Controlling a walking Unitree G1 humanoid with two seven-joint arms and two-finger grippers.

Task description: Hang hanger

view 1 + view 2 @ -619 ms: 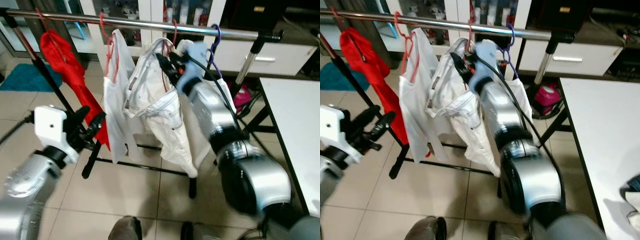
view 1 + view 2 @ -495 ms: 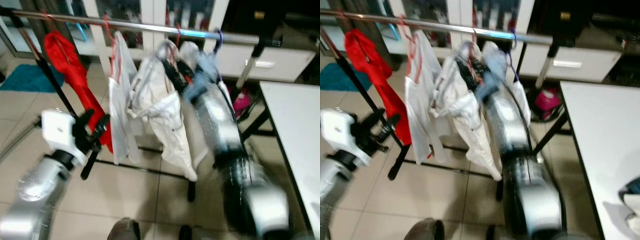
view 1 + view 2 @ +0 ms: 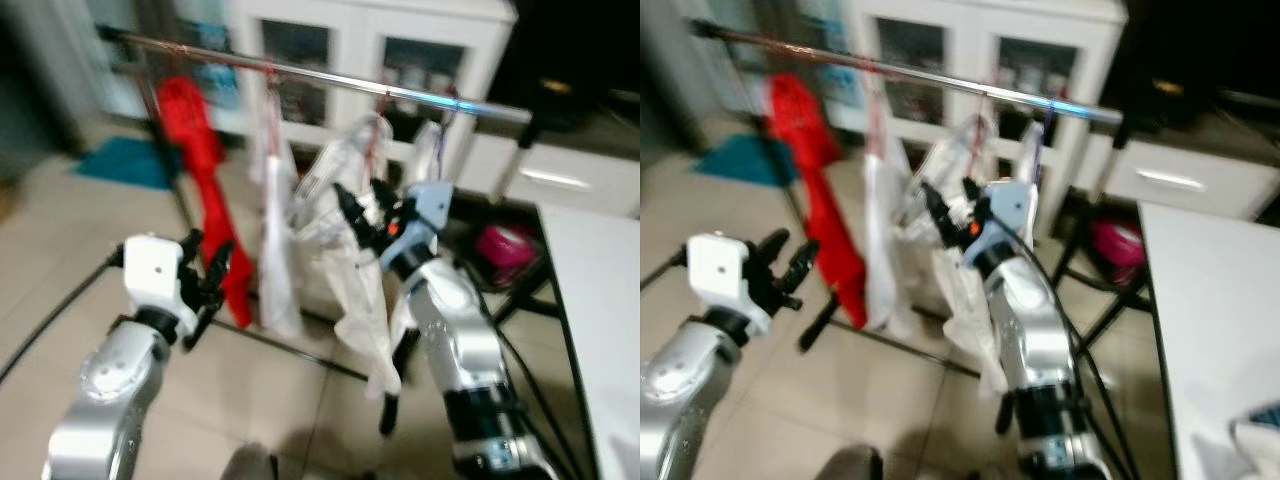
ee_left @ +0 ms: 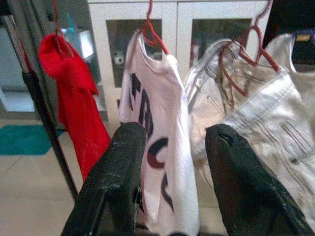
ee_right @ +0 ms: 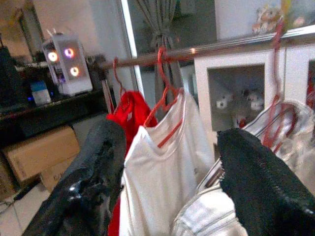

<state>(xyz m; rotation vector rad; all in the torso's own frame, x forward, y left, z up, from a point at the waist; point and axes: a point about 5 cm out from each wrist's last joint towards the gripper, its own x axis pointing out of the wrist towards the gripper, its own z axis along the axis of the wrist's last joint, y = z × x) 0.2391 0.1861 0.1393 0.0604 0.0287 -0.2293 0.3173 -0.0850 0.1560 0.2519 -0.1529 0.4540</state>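
Nearest, we saw the left gripper (image 3: pixel 205 272) raised low at our left, black fingers spread with nothing between them, in front of the rack's dark upright pole (image 4: pixel 47 129). In its wrist view the two fingers (image 4: pixel 119 172) stood well apart, framing a white printed T-shirt (image 4: pixel 155 147); the print was cut by folds and we couldn't read it.

Further out, the right gripper (image 3: pixel 355 212) reached up against the white trousers (image 3: pixel 345 270), just below the rail. Its fingers (image 5: pixel 93 182) were parted and empty in the wrist view. Head views were motion-blurred, so contact with the trousers couldn't be judged.

Next, the silver rail (image 3: pixel 330 82) carried four garments: a red garment (image 3: pixel 205 170) at the left, then the T-shirt on a red hanger (image 5: pixel 167 105), then the trousers on their own red hanger (image 4: pixel 243 56), hooked over the rail, then a pale garment (image 3: pixel 432 160), mostly hidden behind the right arm, on a hanger whose colour we couldn't tell through the blur.

A white table (image 3: pixel 610 330) was cut off at the right edge. Behind the rack stood a white glass-door cabinet (image 3: pixel 400 50), contents too blurred to name, and a teal mat (image 3: pixel 125 162) on the floor.
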